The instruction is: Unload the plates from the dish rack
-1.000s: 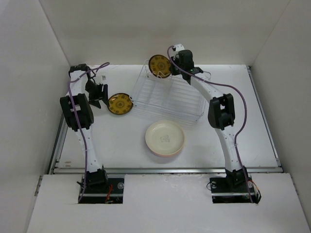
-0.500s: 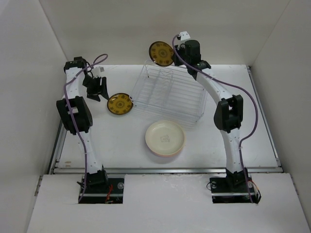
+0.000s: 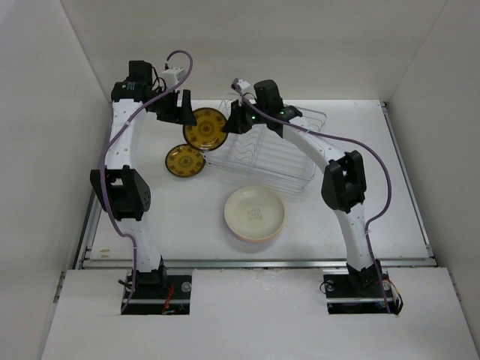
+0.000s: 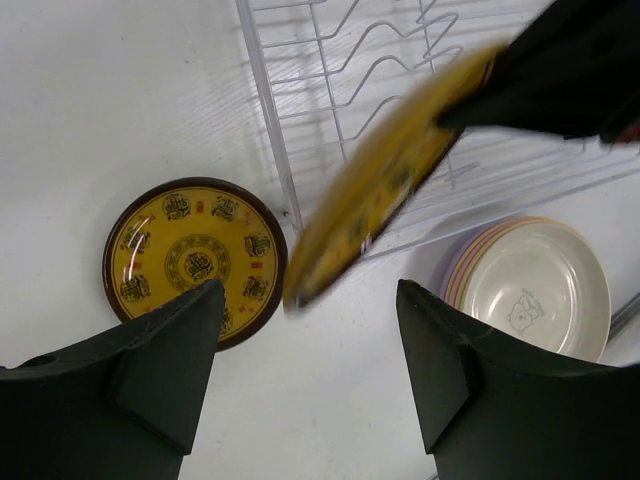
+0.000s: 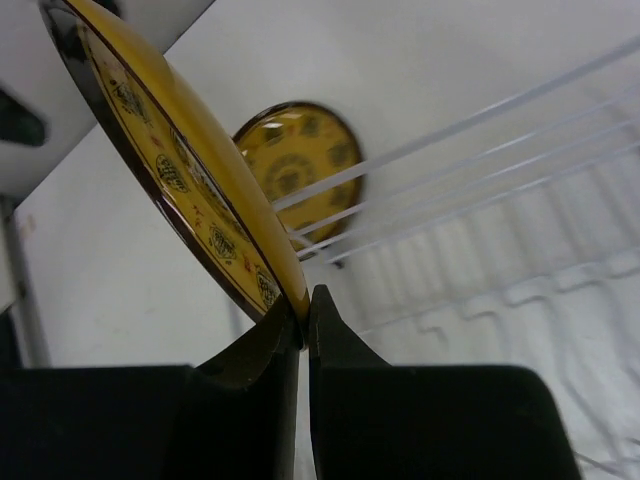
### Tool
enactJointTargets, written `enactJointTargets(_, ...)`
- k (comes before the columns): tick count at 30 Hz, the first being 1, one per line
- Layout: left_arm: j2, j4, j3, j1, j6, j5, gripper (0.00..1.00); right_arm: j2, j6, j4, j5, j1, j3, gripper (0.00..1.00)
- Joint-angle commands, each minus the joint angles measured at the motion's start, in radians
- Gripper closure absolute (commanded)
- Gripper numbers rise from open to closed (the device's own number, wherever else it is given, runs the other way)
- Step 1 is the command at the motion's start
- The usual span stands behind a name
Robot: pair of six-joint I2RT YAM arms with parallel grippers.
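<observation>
- Both arms have swung inward; the left gripper point(image 3: 180, 114) is spread wide beside the lifted plate point(image 3: 204, 127).
- Second yellow plate point(image 3: 185, 160) lies flat on the table point(image 3: 187, 217).
- Right gripper point(image 5: 303, 298) pinches the lifted plate's rim, just left of the rack point(image 3: 277, 161).
- Cream plate point(image 3: 255, 214) sits nearer.

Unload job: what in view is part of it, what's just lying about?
Job: dish rack; brown-and-yellow plate in the right gripper; matching plate lying flat; cream-topped plate stack; left gripper, open.
Not the job: table, purple cables, white walls.
</observation>
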Motion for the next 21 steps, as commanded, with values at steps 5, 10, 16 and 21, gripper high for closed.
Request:
enactJointTargets(5,0.045,-0.040,0.049,-0.017,-0.008,-0.013,0.40,-0.062,0.043,0.032,-0.161,0.054,-0.014,1.00)
enactJointTargets(10,0.045,-0.101,0.039,-0.017,0.024,-0.013,0.81,-0.062,0.043,0.041,-0.173,0.054,-0.014,1.00)
enactJointTargets(16,0.036,-0.134,0.039,-0.017,0.024,-0.013,1.00,-0.062,0.052,0.032,-0.140,0.054,-0.005,0.94)
enactJointTargets(21,0.015,-0.088,0.030,0.064,-0.099,0.078,1.00,-0.073,0.061,0.020,-0.082,0.054,0.025,0.34)
